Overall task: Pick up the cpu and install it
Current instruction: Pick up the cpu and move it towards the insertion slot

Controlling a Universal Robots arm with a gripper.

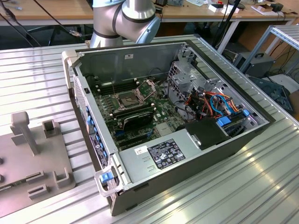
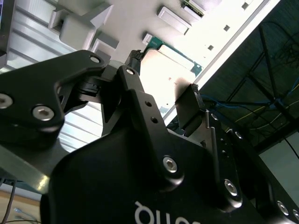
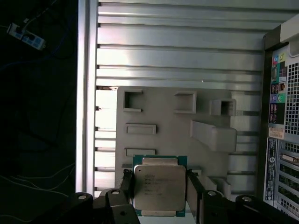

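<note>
In both wrist views the cpu (image 3: 160, 186) (image 2: 166, 77), a small flat square chip with a dull silver top and a green rim, sits between my gripper's (image 3: 160, 190) (image 2: 164, 71) two black fingers (image 3: 127, 189). The fingers lie against two opposite edges of the chip, so the gripper is shut on it. It is above one end of the grey fixture plate (image 3: 163, 116), beside the computer case. In the exterior view the open case (image 1: 168, 116) shows the motherboard's dark square socket (image 1: 127, 98) with its metal frame hinged up.
The grey fixture plate (image 1: 32, 158) has raised blocks and a tall post (image 1: 21, 130). It lies on the ribbed metal table (image 1: 261, 186) at the exterior view's left of the case. A black graphics card (image 1: 135, 120), cables and drive bays (image 1: 219, 107) fill the case. The arm's base (image 1: 124, 21) stands behind it.
</note>
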